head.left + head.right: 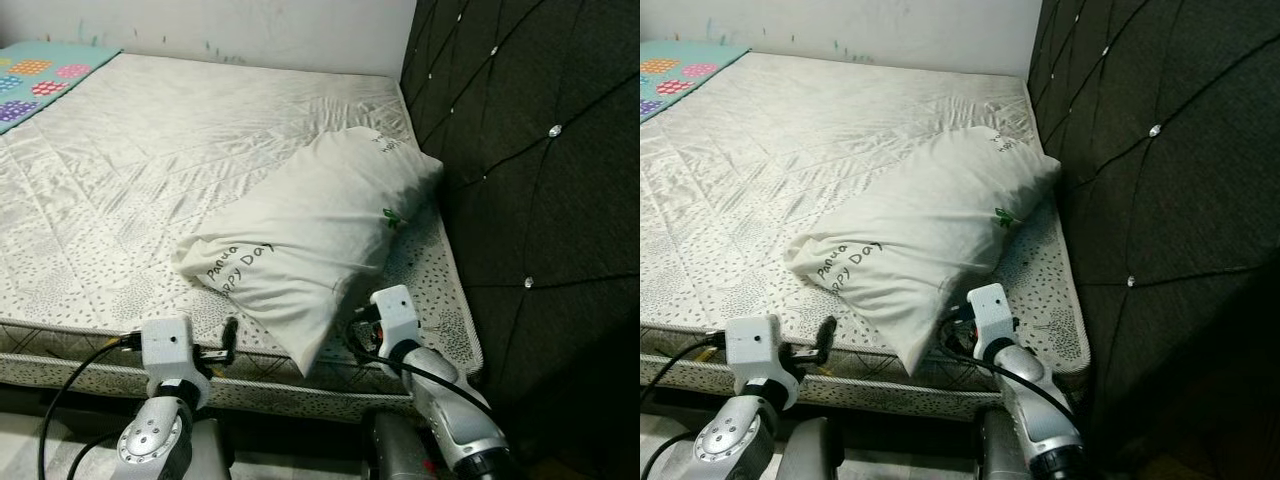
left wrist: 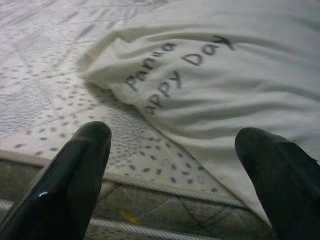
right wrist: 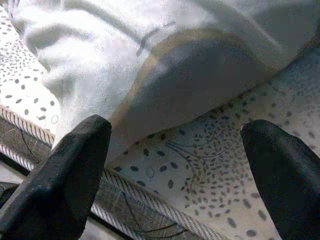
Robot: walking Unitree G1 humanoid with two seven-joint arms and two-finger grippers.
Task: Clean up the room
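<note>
A white pillow [image 1: 310,235] printed with "Panda Happy Day" lies slanted on the bare mattress [image 1: 150,160], close to the headboard. Its lower corner hangs slightly over the mattress's front edge. My left gripper [image 1: 224,343] is at that front edge, just left of the pillow's lower corner, open and holding nothing. The left wrist view shows its fingers [image 2: 75,165] spread before the pillow [image 2: 225,85]. My right gripper [image 1: 358,326] is at the edge just right of the same corner, also open. In the right wrist view the pillow's underside [image 3: 165,65] lies just ahead of it.
A dark tufted headboard [image 1: 530,150] with shiny studs rises along the right side of the bed. A colourful patterned mat [image 1: 40,75] lies at the mattress's far left corner. A white wall [image 1: 250,25] runs behind the bed. Piped mattress edging [image 2: 165,187] runs below the grippers.
</note>
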